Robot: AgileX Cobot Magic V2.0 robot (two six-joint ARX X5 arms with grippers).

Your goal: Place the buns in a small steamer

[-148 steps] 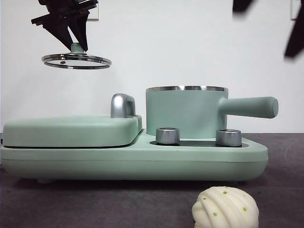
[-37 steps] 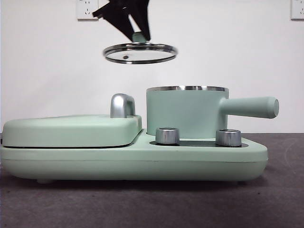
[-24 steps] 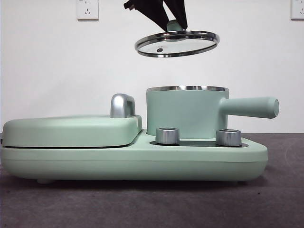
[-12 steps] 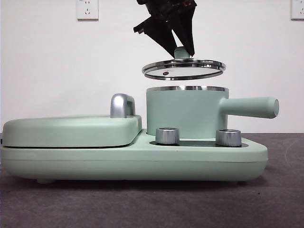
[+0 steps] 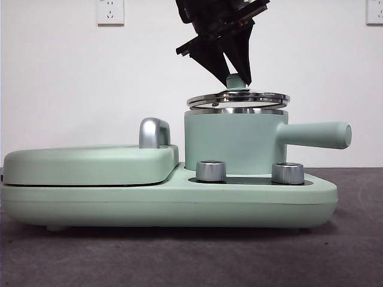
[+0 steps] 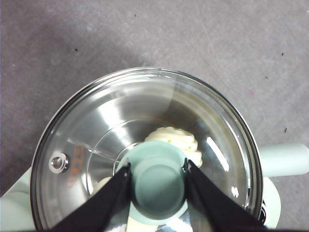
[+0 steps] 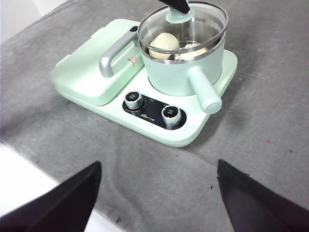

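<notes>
Dials (image 5: 211,170) fronting small steamer (image 5: 233,143); buns (image 7: 163,43) both inside it. Above rim, glass lid (image 5: 238,98) hovering just clear, fragile and slick, best held by knob (image 6: 158,186). Left gripper (image 6: 157,180) clamped on that knob. Right gripper (image 7: 157,193) spread wide, well back from steamer.

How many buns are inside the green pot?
2. Both sit inside the pot, under the glass lid that the left gripper holds by its knob: a smooth bun on the griddle's side, and a ridged bun beside it. None show elsewhere.
</notes>
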